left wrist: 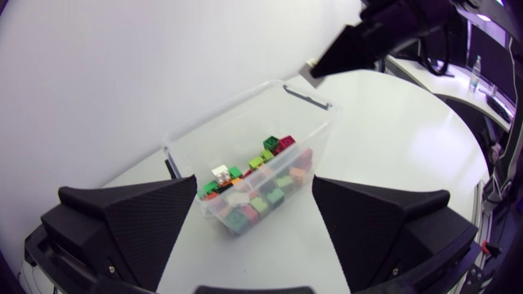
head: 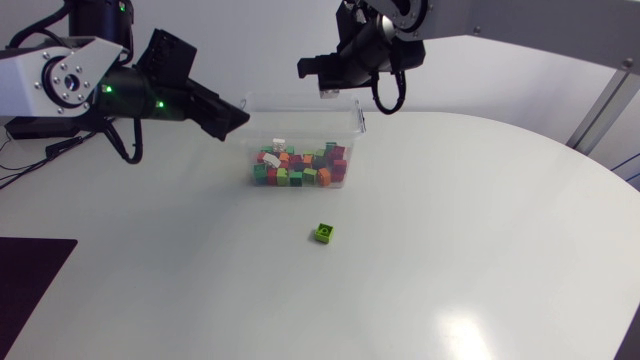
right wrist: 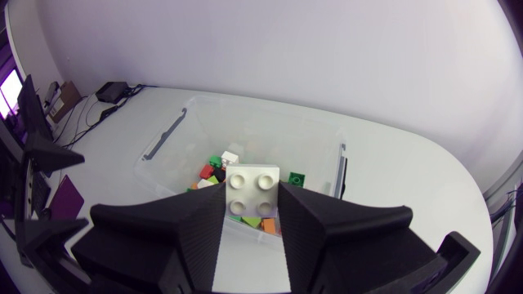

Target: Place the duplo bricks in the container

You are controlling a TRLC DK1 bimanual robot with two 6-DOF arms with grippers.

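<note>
A clear plastic container (head: 352, 125) stands at the table's back middle, its floor covered with several coloured duplo bricks (head: 298, 168). One green brick (head: 324, 233) lies alone on the table in front of it. My left gripper (head: 236, 114) hovers at the container's left side, open, with nothing between its fingers (left wrist: 135, 220); under it I see the container (left wrist: 214, 124). My right gripper (head: 316, 70) hangs above the container's back rim, shut on a white four-stud brick (right wrist: 252, 186). That white brick (left wrist: 313, 72) also shows in the left wrist view.
The white table (head: 480, 250) spreads wide to the front and right of the container. A dark mat (head: 25, 290) lies at the front left corner.
</note>
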